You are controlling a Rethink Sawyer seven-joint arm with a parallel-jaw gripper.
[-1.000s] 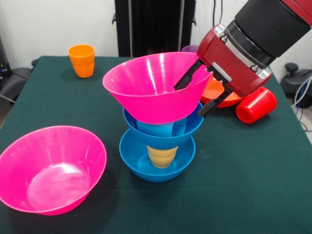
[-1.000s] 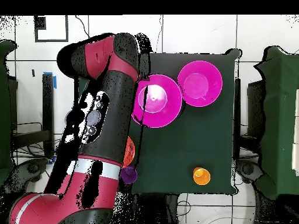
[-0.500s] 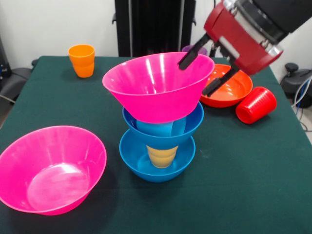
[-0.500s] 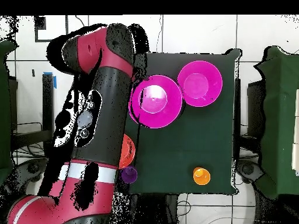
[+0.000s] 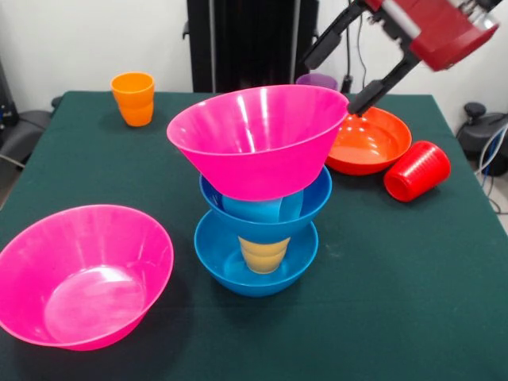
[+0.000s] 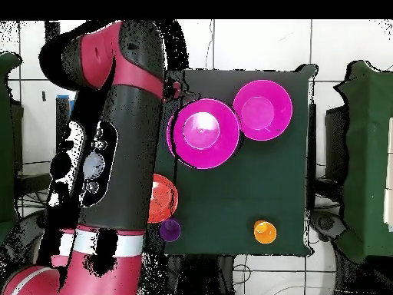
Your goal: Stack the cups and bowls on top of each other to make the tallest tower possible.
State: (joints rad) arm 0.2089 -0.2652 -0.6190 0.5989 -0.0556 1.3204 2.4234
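The tower [image 5: 258, 198] stands mid-table: a blue bowl [image 5: 254, 274] holding a yellow cup [image 5: 263, 254], a second blue bowl [image 5: 313, 202] holding a light blue cup [image 5: 258, 209], and a pink bowl [image 5: 254, 139] tilted on top. From overhead the top pink bowl [image 6: 203, 132] hides the rest. My gripper [image 5: 331, 86] is open and empty, above and in front of the pink bowl's right rim, clear of it. The second pink bowl [image 5: 83, 274] sits at the front left. The orange cup [image 5: 133, 98], purple cup [image 5: 317, 80], orange-red bowl [image 5: 369, 141] and red cup [image 5: 417, 171], on its side, stand apart.
The green table [image 5: 397, 278] carries everything. In the overhead view the arm [image 6: 107, 154] covers the table's left edge, next to the orange-red bowl [image 6: 163, 198] and the purple cup [image 6: 170, 229]. The orange cup [image 6: 263, 230] and second pink bowl [image 6: 262, 109] also show there.
My gripper straddled the top pink bowl's right rim; it has lifted almost straight up, away from the bowl. The pink bowl stays on the tower.
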